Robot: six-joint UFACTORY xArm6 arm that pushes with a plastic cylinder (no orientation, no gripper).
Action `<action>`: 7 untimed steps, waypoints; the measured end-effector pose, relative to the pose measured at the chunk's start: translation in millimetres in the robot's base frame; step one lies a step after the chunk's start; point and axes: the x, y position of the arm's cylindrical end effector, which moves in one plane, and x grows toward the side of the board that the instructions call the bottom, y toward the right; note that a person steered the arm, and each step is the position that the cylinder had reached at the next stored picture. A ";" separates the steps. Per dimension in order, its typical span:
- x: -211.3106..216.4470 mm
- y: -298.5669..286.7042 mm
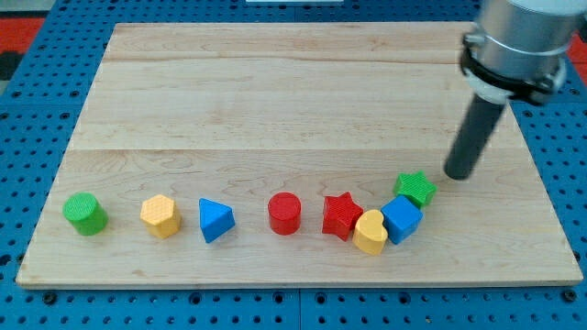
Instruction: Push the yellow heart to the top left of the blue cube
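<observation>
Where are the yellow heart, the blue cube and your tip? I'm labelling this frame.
yellow heart [370,232]: camera view, on its top face.
blue cube [402,219]: camera view, on its top face.
my tip [457,174]: camera view, the rod's very end, right of the green star [415,188].

Pale wood board [275,101], smooth matt grain. Ridged matt plastic: yellow heart [371,232], blue cube [402,220]. Matt dark rod, my tip [456,174].
</observation>
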 end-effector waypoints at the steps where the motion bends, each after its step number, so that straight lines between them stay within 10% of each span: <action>1: 31.6 -12.9; 4: -20.1 -81.3; 6: 121.7 -28.5; 7: 120.7 -65.3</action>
